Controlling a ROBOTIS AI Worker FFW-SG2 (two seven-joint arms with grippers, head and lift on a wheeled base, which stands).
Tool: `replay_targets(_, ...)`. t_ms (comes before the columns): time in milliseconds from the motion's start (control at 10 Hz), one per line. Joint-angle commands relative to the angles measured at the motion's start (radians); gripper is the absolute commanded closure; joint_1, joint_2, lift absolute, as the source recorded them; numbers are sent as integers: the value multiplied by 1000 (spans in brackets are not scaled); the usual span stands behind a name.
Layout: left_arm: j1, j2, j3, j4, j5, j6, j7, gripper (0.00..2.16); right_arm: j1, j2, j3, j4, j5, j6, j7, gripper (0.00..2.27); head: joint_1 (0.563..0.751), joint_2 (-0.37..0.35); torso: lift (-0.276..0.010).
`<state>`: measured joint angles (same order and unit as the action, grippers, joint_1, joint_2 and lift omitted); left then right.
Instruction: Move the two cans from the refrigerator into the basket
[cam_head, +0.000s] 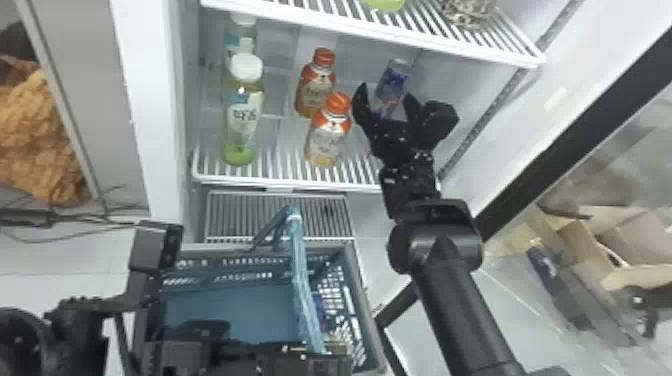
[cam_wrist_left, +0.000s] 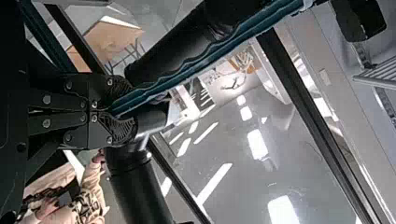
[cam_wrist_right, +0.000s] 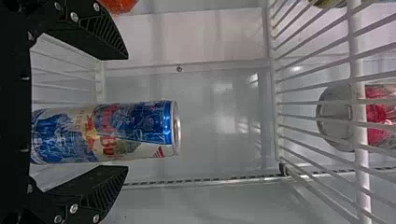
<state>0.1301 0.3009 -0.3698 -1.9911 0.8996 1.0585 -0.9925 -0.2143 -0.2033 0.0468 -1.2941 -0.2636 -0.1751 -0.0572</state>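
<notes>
Right gripper (cam_head: 385, 92): jaws wide apart, reaching in over the shelf (cam_head: 280, 183)
Can (cam_head: 393, 80): upright in the refrigerator (cam_head: 150, 110), just ahead of the right jaws; in the right wrist view its side shows in the gap of the right gripper (cam_wrist_right: 127, 113), nearer one finger, with no grip on it
Left gripper (cam_head: 327, 357): low over the basket, well below the right jaws; in the left wrist view the left gripper (cam_wrist_left: 111, 112) has its jaws narrow, pinching the handle
Handle (cam_head: 300, 280): blue-green, running up from the left jaws
Basket (cam_head: 230, 305): around and under the left jaws, below and to the left of the right jaws
Blue-and-red thing (cam_head: 319, 307): inside the basket, partly behind the handle; cannot tell whether it is the other can
Orange-capped bottles (cam_head: 326, 142): two, upright, left of the right jaws, the front one near them
White-capped bottles (cam_head: 241, 120): two, farther left of the right jaws
Upper shelf (cam_head: 370, 31): above the right jaws
</notes>
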Motion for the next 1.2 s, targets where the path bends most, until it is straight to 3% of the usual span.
replay_targets(0, 0, 1, -1, 2, 4, -3, 0, 1190, -21, -2, 11, 22, -2, 8, -7, 179, 695, -350, -266)
replay_targets(400, -5, 4, -7, 7, 12, -6, 0, 1188, -48, -10, 17, 46, -2, 35, -29, 237, 695, -350, -266)
replay_targets(900, -5, 4, -7, 7, 14, -8, 0, 1190, -63, -13, 17, 53, -16, 47, -43, 901, 695, -350, -266)
replay_targets(1100, -5, 4, -7, 7, 16, -8, 0, 1190, -61, -13, 17, 49, -14, 30, -43, 900, 695, -350, -266)
